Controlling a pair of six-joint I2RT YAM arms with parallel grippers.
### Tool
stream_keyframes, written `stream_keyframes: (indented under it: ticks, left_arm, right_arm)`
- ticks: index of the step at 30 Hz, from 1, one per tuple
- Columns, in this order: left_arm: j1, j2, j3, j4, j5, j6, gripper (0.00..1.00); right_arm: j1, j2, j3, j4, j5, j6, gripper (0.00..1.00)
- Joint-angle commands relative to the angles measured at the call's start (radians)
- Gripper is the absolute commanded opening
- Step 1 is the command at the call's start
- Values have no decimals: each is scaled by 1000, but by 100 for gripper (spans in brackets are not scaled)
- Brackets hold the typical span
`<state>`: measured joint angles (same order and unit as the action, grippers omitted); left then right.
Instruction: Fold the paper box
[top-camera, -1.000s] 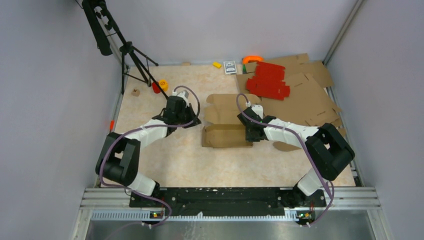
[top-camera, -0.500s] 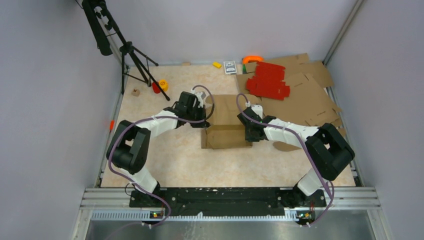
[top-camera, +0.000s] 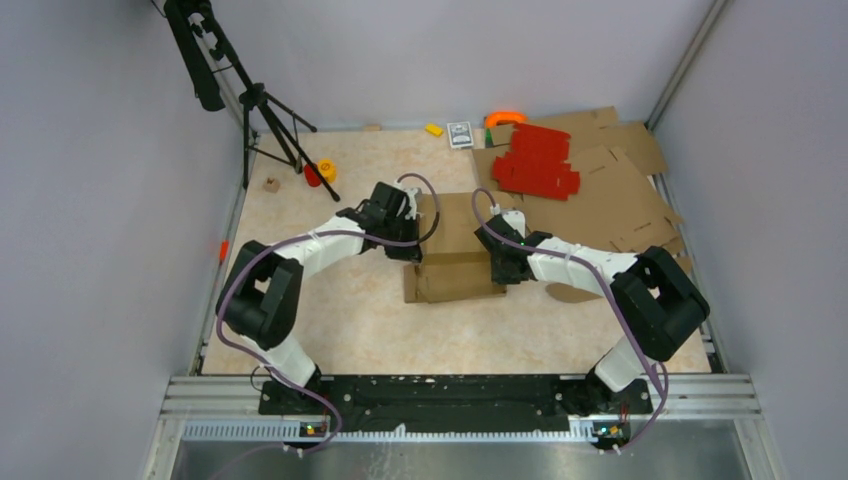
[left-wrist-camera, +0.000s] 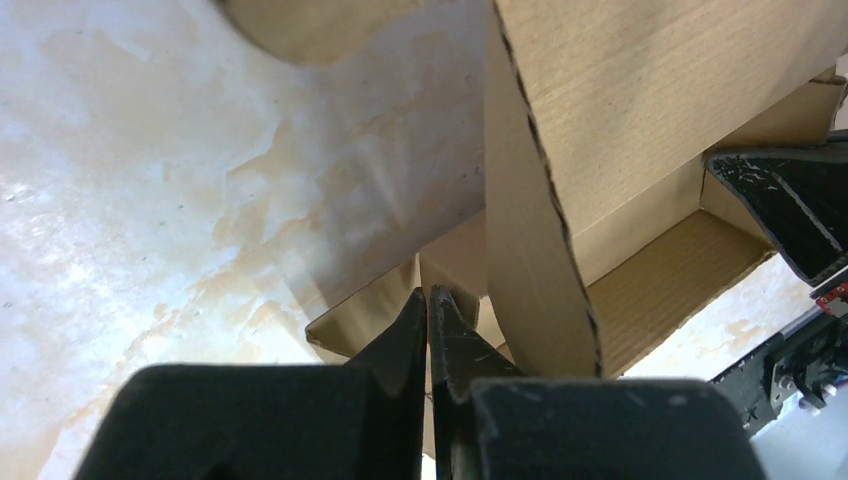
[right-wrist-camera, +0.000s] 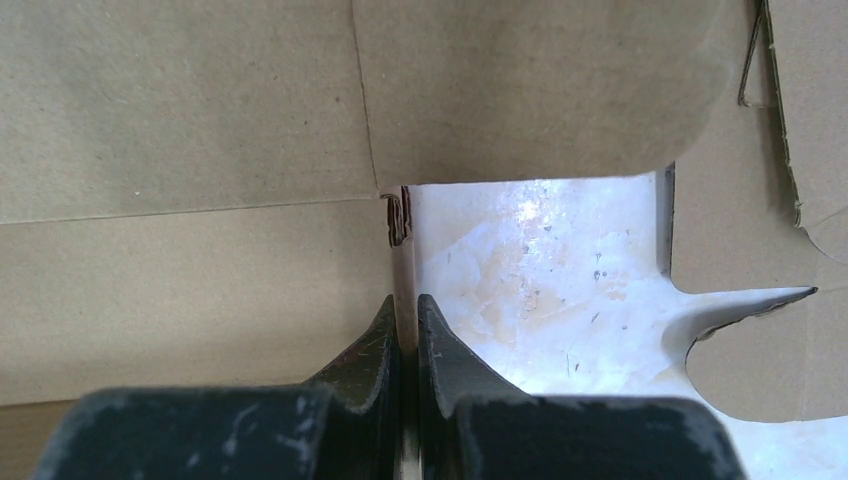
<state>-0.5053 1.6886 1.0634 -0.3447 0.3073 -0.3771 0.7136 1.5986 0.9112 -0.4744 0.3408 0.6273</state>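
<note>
**Operator:** Where does the piece lie?

**Spotter:** Your paper box (top-camera: 455, 250) sits mid-tabletop (top-camera: 340, 320), straight between your two arms. Its near section runs long from left to right, so each arm has one short end. Your left tool (left-wrist-camera: 428, 305) is at the left end and your right tool (right-wrist-camera: 403, 310) is at the right end. Neither arm is nearer; both are right at the cardboard.

**Operator:** And the grips?

**Spotter:** Your right tool is pinched narrow on a thin upright wall of the box, seen edge-on between its fingers. Your left tool is closed right down, with its tips at a low corner of the box. I can't tell whether any cardboard is caught there. A tall panel stands just to the right of it in that wrist view.

**Operator:** Surface and room?

**Spotter:** The surface is pale, marbled and smooth, so I'd expect the box to slide if you push it without the other tool holding. On your right, the flat brown sheets (top-camera: 615, 200) lie just beside the box, maybe touching it, with the red sheets (top-camera: 537, 162) on top of them. The tripod (top-camera: 270, 110) is well apart at far left. I'd judge the next fold swings inward, across that long axis.
</note>
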Motion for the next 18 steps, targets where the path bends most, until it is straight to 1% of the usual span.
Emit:
stream_keyframes:
  ticks: [1, 3, 6, 8, 11, 13, 15, 16, 17, 18]
  left_arm:
    - [-8, -117, -25, 4, -101, -38, 3]
    - [1, -173, -62, 22, -128, -55, 10]
    - [30, -267, -130, 69, -84, -77, 26]
    - [47, -317, -171, 81, -78, -97, 28]
    - [64, -369, -217, 34, -124, -120, 29]
    - [77, -385, -256, 13, -162, -139, 30]
    - [101, -387, -312, 12, -169, -159, 29]
    - [114, -385, -335, 22, -151, -165, 34]
    - [128, -385, -358, 42, -125, -174, 47]
    - [140, -389, -385, 80, -81, -186, 57]
  right_arm:
    - [11, 20, 14, 0, 21, 7, 0]
    - [11, 18, 12, 2, 22, 7, 0]
    - [11, 19, 12, 1, 17, 4, 0]
    - [11, 20, 12, 2, 18, 3, 0]
    - [10, 18, 15, -2, 20, 1, 0]
    - [10, 13, 15, -1, 16, 1, 0]
    - [10, 10, 15, 4, 15, 0, 0]
    - [10, 9, 14, 6, 12, 0, 0]
    - [10, 9, 14, 8, 11, -2, 0]
    - [10, 10, 13, 13, 8, -3, 0]
